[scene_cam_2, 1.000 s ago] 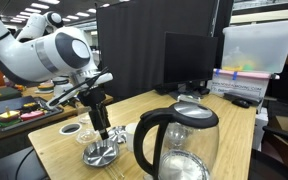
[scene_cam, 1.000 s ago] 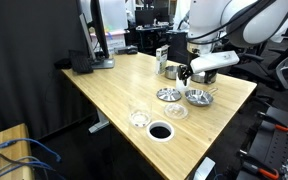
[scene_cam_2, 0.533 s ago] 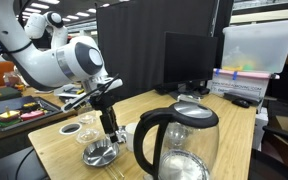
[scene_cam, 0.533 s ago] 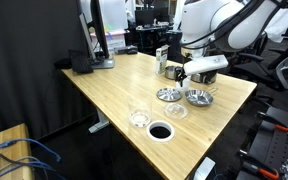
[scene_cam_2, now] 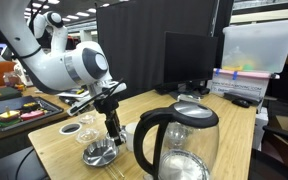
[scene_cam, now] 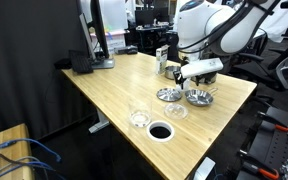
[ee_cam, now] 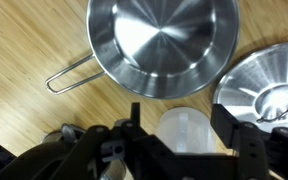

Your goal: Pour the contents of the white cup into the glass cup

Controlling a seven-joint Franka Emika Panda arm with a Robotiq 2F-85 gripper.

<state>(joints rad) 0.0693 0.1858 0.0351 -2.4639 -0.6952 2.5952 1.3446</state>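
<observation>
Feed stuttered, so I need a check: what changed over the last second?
The gripper came down, shifting slightly sideways, to the white cup. The cup now stands between the open fingers, not gripped. The white cup, bowls and glass cup stayed put.

White cup [ee_cam: 189, 130] between my fingers [ee_cam: 227, 120]; handled metal pan [ee_cam: 164, 45] beyond, on counter [ee_cam: 29, 45]; metal lid [ee_cam: 269, 80] right of pan.

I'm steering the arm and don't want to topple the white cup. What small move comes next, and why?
Probably close the fingers on the white cup. In the wrist view it stands between them with a gap on one side, so the open gripper does not hold it yet, and pouring needs a firm hold first.
</observation>
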